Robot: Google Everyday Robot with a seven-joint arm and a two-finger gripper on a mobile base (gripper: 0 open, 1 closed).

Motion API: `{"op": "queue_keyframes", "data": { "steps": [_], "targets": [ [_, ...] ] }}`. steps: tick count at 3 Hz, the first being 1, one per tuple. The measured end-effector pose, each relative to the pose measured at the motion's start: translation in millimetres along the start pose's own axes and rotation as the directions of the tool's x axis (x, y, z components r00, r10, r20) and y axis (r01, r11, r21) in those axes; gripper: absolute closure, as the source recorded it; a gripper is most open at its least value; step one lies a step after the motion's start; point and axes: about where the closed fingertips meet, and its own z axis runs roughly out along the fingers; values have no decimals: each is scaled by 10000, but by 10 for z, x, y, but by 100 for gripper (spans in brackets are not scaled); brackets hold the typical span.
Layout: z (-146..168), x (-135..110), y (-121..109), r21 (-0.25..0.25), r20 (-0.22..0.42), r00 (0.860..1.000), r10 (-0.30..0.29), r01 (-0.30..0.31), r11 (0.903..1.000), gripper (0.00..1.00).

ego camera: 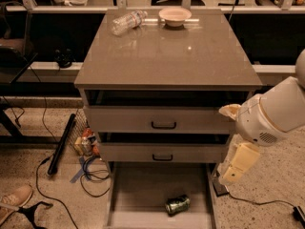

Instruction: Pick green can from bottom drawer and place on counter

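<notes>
Listing hazards: green can (177, 204) lies on its side near the front of the open bottom drawer (143, 185), likely to roll if nudged off-centre. Tool (237, 166) hangs outside the drawer's right wall, beside the cabinet and apart from the can; it is released, not clenched. Likely snags: that wall, the low front, the upper drawers (119, 120) above. Table (167, 61) carries a clear bottle (127, 22) and a bowl (175, 15) at its far edge. Legible writing: none; can markings unreadable.
</notes>
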Motion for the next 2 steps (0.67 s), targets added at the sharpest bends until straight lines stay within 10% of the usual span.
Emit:
{"op": "queue_keyframes", "data": {
  "steps": [2],
  "targets": [
    [362,197,-86,24,292,9995,-86,85,10000,0]
  ]
}}
